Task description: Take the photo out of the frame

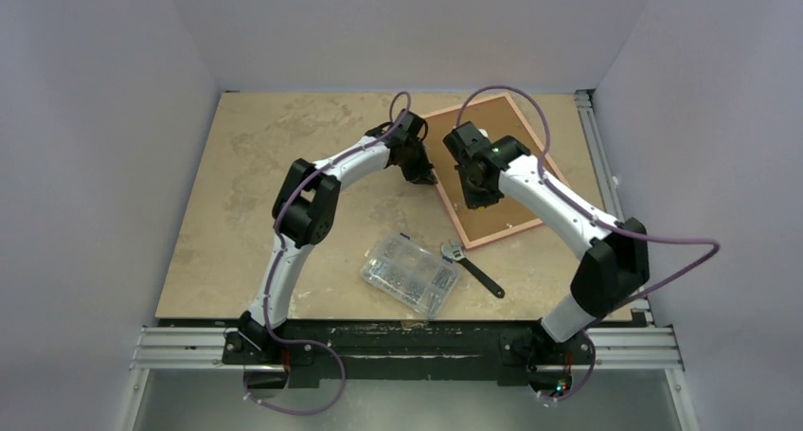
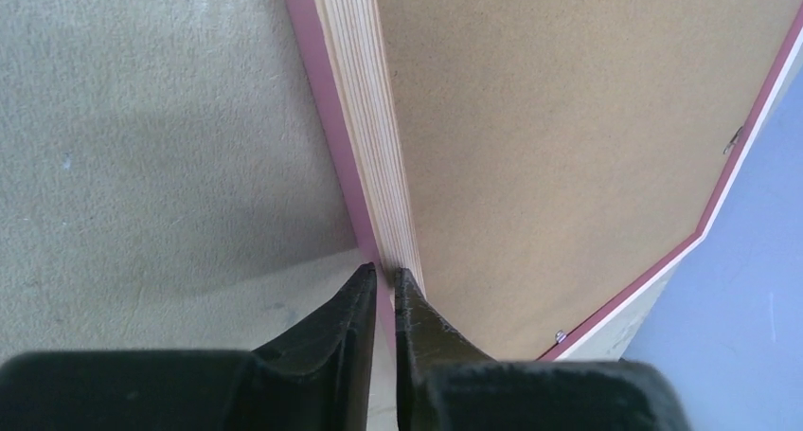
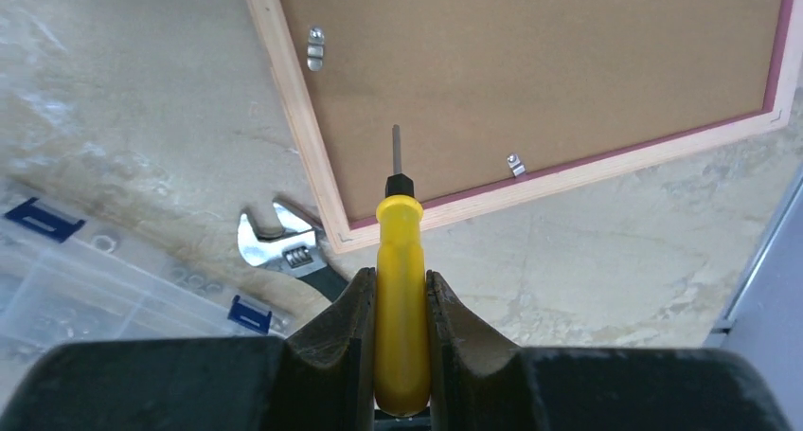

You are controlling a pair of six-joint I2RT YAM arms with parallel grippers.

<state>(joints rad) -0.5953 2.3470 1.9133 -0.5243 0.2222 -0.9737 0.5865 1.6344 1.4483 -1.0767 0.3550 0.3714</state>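
The pink frame (image 1: 516,123) lies face down at the back right of the table, its brown fibreboard back up. My left gripper (image 1: 423,175) is nearly shut at the frame's left rail (image 2: 365,118), with nothing between its fingertips. My right gripper (image 3: 399,275) is shut on a yellow-handled screwdriver (image 3: 401,232), held above the frame's near corner with its tip over the brown back (image 3: 540,71). Small metal clips (image 3: 514,165) sit along the back's rim. The photo is hidden.
An adjustable wrench (image 1: 469,265) lies just in front of the frame's near corner, and shows in the right wrist view (image 3: 279,246). A clear screw box (image 1: 412,273) sits at centre front. Walls close in behind and to the right of the frame.
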